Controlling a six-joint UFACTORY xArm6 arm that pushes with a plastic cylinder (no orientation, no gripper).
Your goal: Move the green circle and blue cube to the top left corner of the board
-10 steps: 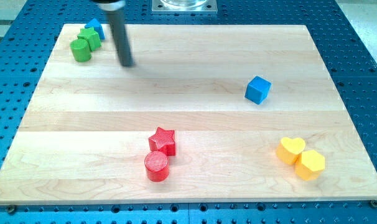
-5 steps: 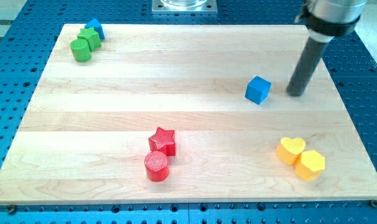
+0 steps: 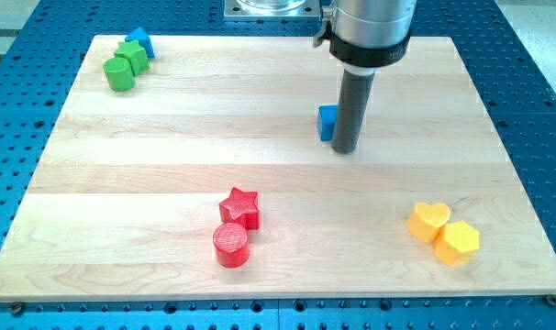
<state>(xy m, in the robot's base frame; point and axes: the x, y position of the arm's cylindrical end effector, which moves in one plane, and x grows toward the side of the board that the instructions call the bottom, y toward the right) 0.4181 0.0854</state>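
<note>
The green circle [image 3: 119, 74] sits near the board's top left corner, touching another green block [image 3: 133, 55] and a small blue block [image 3: 139, 39] behind it. The blue cube [image 3: 327, 122] lies right of the board's centre, in the upper half, partly hidden behind my rod. My tip [image 3: 345, 149] rests on the board, touching the cube's right side.
A red star [image 3: 240, 207] and a red cylinder [image 3: 230, 245] sit at the bottom centre. A yellow heart [image 3: 428, 220] and a yellow hexagon [image 3: 457, 242] sit at the bottom right. The wooden board [image 3: 168, 165] lies on a blue perforated table.
My tip swept from the top left across to the right of the blue cube, then moved left against it. The cube has slid leftward from its earlier spot.
</note>
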